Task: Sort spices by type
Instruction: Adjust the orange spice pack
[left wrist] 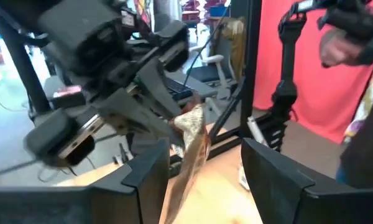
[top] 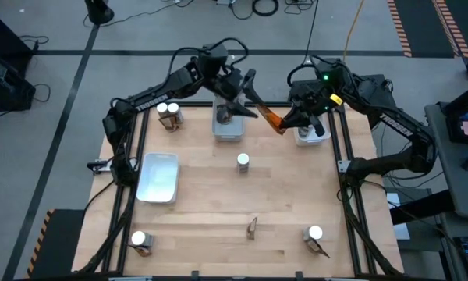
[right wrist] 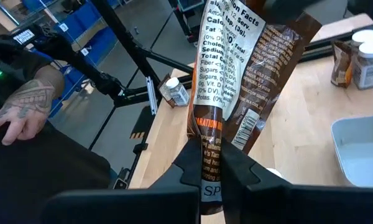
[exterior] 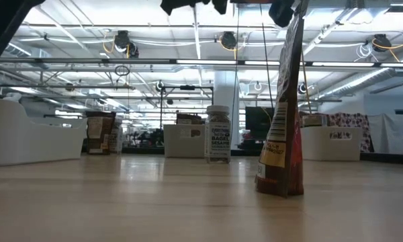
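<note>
Brown packet (right wrist: 248,68), nutrition panel legible, clenched in right pincer (right wrist: 212,163); left pincer (left wrist: 202,168) released alongside.

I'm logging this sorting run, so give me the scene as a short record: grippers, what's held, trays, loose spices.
right gripper: jaws shut on packet, far side of table
left gripper: over far middle tray, jaws part open
trays: three white; the empty one on the left
loose spices: jar at centre; two jars with a packet at far left; jar-and-packet pairs at near left, near right; one packet at near middle
person: hand beyond table
</note>
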Available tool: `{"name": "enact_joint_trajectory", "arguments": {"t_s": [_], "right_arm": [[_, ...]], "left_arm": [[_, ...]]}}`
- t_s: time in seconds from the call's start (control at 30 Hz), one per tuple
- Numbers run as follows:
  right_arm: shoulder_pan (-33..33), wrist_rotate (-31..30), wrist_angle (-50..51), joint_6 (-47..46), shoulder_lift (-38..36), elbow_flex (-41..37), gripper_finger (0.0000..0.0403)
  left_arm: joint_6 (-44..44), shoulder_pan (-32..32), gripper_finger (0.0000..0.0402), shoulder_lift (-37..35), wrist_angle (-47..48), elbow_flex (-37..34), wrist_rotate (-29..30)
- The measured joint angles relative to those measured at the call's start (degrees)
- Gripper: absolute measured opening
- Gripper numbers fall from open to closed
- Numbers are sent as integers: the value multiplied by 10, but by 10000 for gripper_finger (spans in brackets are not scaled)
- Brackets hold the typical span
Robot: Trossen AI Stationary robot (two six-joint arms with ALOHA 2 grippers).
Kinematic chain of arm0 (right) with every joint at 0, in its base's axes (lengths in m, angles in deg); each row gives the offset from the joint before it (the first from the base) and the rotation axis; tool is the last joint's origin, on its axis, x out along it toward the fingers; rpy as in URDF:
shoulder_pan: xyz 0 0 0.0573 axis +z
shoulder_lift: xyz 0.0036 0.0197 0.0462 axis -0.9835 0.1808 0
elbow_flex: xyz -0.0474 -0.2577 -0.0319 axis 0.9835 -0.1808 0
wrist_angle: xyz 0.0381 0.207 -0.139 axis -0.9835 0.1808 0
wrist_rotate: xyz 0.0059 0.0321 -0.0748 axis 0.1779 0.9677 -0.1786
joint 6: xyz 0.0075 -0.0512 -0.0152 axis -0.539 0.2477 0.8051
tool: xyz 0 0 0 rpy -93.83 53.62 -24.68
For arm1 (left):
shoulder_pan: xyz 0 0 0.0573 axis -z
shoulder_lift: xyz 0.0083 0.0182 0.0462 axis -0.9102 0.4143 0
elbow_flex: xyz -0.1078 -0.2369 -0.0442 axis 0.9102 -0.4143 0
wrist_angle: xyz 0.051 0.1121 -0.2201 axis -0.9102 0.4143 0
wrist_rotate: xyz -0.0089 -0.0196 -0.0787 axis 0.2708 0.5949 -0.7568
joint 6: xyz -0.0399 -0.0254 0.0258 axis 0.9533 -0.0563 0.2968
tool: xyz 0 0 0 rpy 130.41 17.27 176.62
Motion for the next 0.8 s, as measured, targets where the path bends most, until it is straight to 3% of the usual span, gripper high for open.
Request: {"name": "enact_joint_trajectory", "arguments": {"t_s": [0.1,0.37,0.5,0.67,0.8], "right_arm": [[0,0,-11,-10,0,0,10],[0,1,-33,-31,0,0,11],[0,1,-33,-31,0,0,11],[0,1,-33,-35,0,0,11],[0,0,-47,-48,0,0,26]], "left_arm": [[-13,11,203,0,-5,0,39],[-14,21,190,0,-4,0,49],[-26,26,136,0,-3,0,83],[-27,28,25,1,0,0,87],[-22,23,9,1,2,0,83]]}}
